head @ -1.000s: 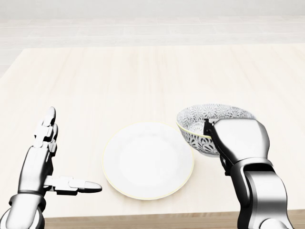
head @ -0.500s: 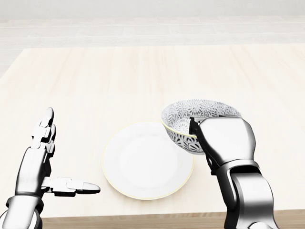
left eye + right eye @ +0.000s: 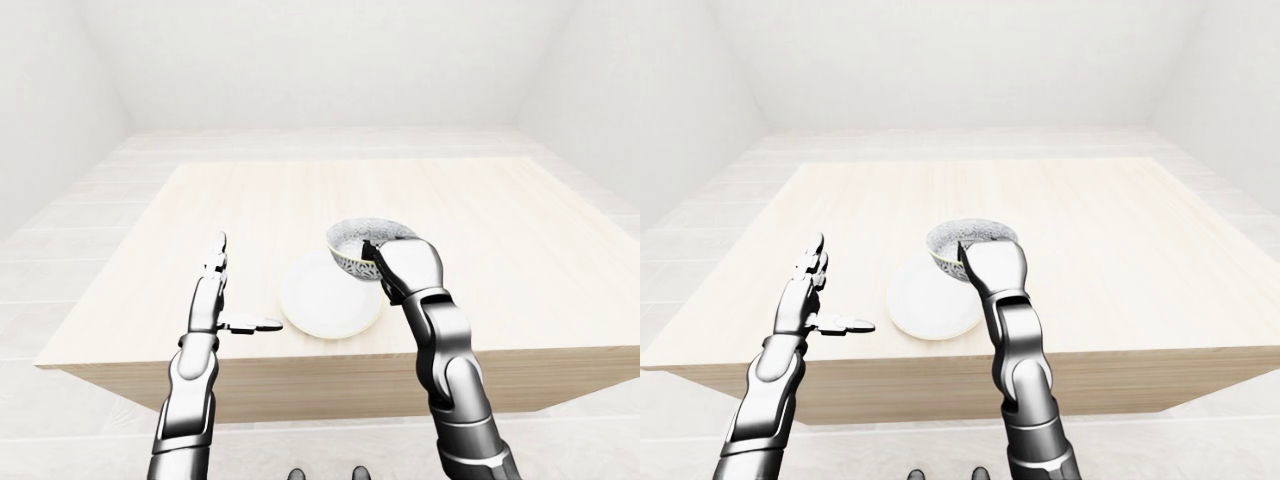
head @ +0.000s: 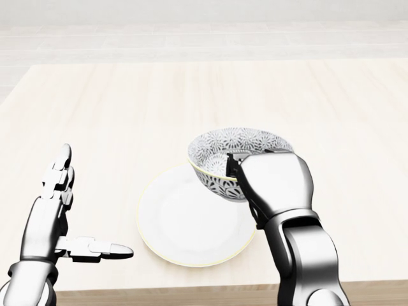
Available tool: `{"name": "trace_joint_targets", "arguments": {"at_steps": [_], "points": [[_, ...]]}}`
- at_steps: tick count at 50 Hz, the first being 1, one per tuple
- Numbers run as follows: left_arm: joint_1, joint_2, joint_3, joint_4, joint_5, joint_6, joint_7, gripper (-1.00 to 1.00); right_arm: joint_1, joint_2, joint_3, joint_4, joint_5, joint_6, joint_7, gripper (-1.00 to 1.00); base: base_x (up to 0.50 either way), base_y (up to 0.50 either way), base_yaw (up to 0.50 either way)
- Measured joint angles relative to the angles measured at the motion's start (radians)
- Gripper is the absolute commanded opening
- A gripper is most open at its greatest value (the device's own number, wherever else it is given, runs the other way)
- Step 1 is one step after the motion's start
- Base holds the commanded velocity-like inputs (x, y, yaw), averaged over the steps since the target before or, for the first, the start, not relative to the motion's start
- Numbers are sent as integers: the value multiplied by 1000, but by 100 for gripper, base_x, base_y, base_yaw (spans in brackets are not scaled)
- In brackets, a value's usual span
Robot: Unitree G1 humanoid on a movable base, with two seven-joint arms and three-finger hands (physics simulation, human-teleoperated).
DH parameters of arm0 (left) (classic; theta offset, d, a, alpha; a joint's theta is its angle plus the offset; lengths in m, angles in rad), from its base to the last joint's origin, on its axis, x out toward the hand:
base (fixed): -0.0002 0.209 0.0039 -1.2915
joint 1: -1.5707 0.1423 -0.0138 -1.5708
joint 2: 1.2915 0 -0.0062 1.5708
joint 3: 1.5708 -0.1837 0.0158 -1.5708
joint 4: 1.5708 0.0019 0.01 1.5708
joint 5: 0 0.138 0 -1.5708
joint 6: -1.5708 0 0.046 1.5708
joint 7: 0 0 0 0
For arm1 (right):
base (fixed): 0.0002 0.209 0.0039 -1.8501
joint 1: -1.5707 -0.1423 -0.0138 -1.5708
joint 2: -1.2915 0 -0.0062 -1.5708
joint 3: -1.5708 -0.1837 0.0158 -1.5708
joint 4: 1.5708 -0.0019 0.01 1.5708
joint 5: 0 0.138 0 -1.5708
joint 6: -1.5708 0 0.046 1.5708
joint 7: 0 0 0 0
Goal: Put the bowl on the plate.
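Observation:
A patterned black-and-white bowl (image 4: 220, 159) hangs tilted over the upper right part of the white plate (image 4: 182, 223), which lies on the wooden table near its bottom edge in the head view. My right hand (image 4: 245, 175) is shut on the bowl's right rim, the back of the hand hiding that side of the bowl. Whether the bowl touches the plate is unclear. Left of the plate my left hand (image 4: 67, 220) stands open, fingers up and thumb pointing toward the plate, holding nothing.
The light wooden table (image 3: 300, 200) stretches wide above and to both sides of the plate. Its near edge (image 4: 191, 296) runs just below the plate. A pale tiled floor (image 3: 90, 190) surrounds the table.
My right hand has carried the bowl leftward, from beside the plate's right rim to over the plate's upper right part. The left hand has stayed put.

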Motion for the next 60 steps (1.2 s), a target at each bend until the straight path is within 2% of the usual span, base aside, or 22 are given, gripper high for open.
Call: {"name": "trace_joint_targets", "arguments": {"at_steps": [13,39,60], "points": [[-2,2,2,12,-1,-7,1,100,-4,21,32,44,22,0,-50,-41,0,0,0],[-1,4,6,8,-4,-4,-3,100,67,65,126,19,21,0,-111,-38,0,0,0],[-7,8,9,22,-6,-9,-1,100,68,77,143,60,40,0,-149,-39,0,0,0]]}}
